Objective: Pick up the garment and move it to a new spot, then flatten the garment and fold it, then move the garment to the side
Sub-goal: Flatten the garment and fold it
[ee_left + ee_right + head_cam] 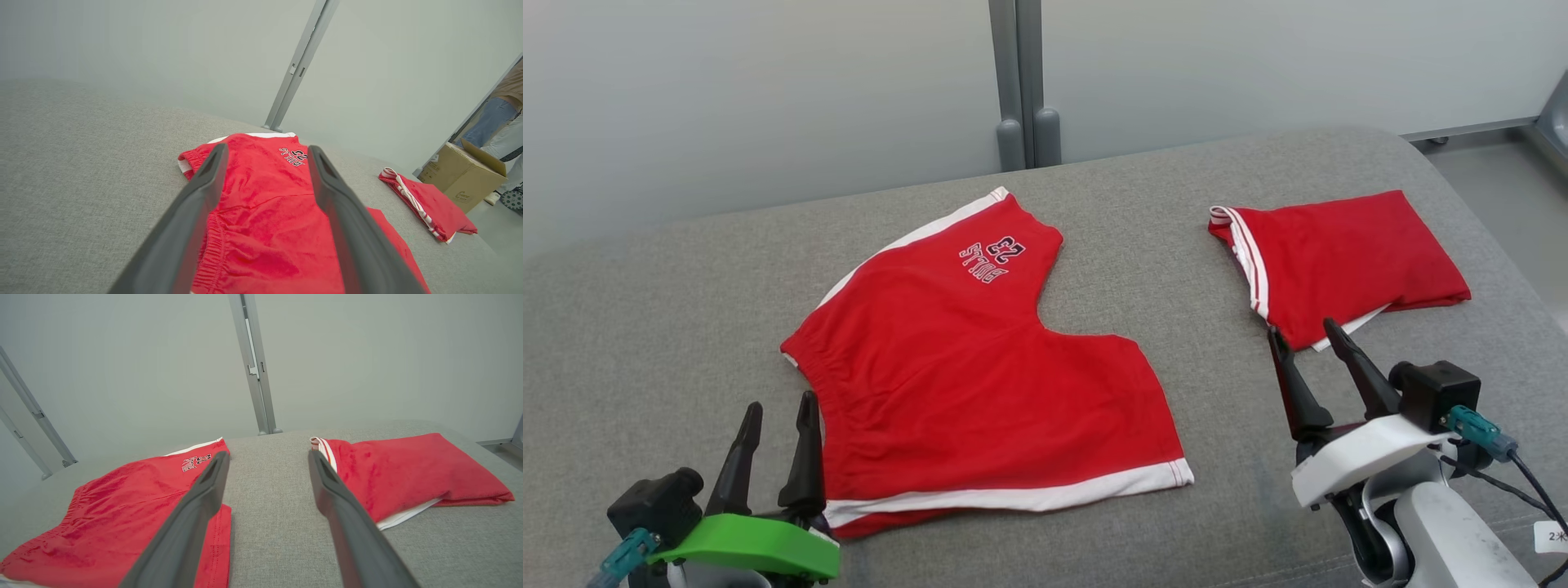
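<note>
Head view: grey cushion [1143, 245], pale wall [768, 98]; left end effector [781, 400], right end effector [1300, 326] spread.

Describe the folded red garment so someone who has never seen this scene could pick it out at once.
On the grey upholstered surface, look to its right end, just beyond the right gripper. The folded red garment lies there. Unlike the red shorts spread flat at the centre, it is a compact bundle showing no lettering.

Head above, wrists low in front of garments
</note>
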`<state>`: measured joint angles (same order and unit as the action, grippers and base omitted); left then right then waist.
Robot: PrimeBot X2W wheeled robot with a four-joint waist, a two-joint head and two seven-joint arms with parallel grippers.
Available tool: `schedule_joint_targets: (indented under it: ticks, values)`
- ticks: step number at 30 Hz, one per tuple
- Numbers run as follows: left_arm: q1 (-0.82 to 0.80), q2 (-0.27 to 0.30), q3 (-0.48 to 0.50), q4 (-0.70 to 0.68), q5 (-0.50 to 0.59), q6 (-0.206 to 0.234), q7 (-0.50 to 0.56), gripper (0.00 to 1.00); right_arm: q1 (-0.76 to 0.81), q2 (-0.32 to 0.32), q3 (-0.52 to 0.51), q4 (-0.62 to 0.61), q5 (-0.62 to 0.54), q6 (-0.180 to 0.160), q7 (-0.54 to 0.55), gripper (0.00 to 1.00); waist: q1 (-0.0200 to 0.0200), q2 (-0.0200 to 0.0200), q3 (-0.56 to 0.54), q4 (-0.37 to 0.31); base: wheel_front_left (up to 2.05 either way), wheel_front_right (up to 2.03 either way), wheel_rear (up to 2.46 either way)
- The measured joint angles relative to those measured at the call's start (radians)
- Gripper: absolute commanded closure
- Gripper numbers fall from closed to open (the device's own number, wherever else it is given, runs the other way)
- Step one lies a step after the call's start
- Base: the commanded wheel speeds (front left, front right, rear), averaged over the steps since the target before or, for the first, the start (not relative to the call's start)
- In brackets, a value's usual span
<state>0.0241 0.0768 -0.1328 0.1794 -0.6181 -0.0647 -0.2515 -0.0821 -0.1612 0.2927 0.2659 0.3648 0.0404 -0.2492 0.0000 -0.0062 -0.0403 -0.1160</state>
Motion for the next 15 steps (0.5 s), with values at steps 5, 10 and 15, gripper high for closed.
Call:
schedule_joint_targets:
  ticks: [5, 10, 15]
  values:
    - [0.005, -0.002, 0.005, -0.033, 0.04, 0.035, 0.0, 0.0, 0.0, 0.005, -0.016, -0.05, -0.021, -0.029, -0.001, 0.0, 0.0, 0.0, -0.004, -0.004, 0.0, 0.0, 0.0]
    - [0.036, -0.003, 0.016, -0.049, 0.078, 0.064, 0.0, 0.0, 0.002, 0.008, -0.027, -0.084, -0.055, -0.062, -0.001, 0.0, 0.0, 0.0, -0.006, -0.007, 0.0, 0.0, 0.0]
    - [0.063, -0.003, 0.017, -0.062, 0.097, 0.083, 0.0, 0.0, 0.009, 0.008, -0.032, -0.111, -0.069, -0.084, -0.001, 0.0, 0.0, 0.0, -0.007, -0.005, 0.0, 0.0, 0.0]
